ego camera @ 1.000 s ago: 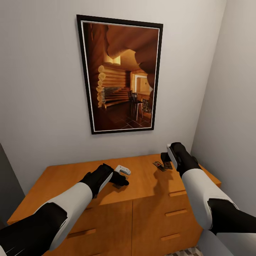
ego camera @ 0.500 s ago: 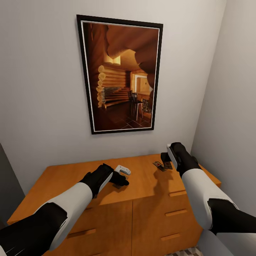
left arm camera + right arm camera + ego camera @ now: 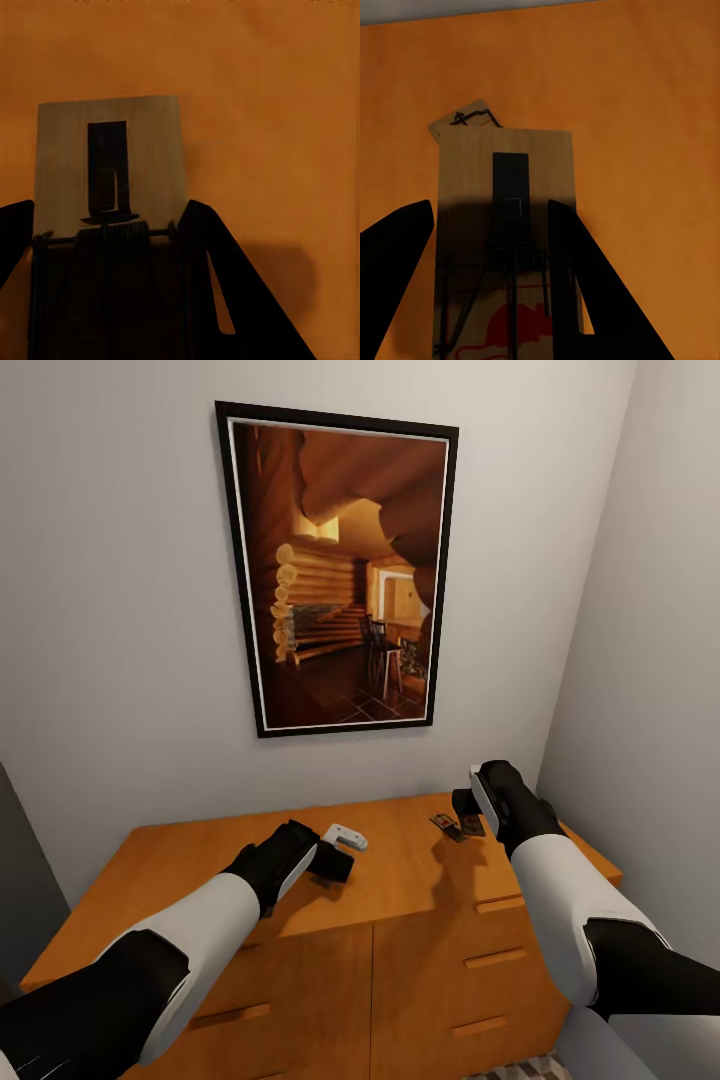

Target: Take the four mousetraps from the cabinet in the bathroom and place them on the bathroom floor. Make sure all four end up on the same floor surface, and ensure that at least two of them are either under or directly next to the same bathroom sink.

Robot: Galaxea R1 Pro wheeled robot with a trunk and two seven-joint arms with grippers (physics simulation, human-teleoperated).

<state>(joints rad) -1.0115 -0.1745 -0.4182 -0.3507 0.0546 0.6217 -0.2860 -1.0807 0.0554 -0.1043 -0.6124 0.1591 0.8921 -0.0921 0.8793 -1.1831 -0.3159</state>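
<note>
On the top of the orange-brown cabinet (image 3: 190,860), my left gripper (image 3: 338,865) is shut on a mousetrap (image 3: 150,150), a pale wooden board with a dark wire spring, with a finger pressed against each long edge. A small pale flat board (image 3: 346,837) lies just beyond that gripper. Further right, my right gripper (image 3: 468,807) is shut on another mousetrap (image 3: 532,165) that has a red print on it. A further mousetrap (image 3: 444,826) lies next to it on the cabinet top, and its corner (image 3: 465,118) peeks out past the held board.
A large framed picture of a log cabin (image 3: 340,570) hangs on the wall above the cabinet. A side wall (image 3: 650,660) stands close on the right. Drawer fronts with bar handles (image 3: 495,958) face me, and a strip of patterned floor (image 3: 520,1070) shows below them.
My left gripper's fingers have drawn together onto the mousetrap beneath them. The right arm and the camera have stayed still.
</note>
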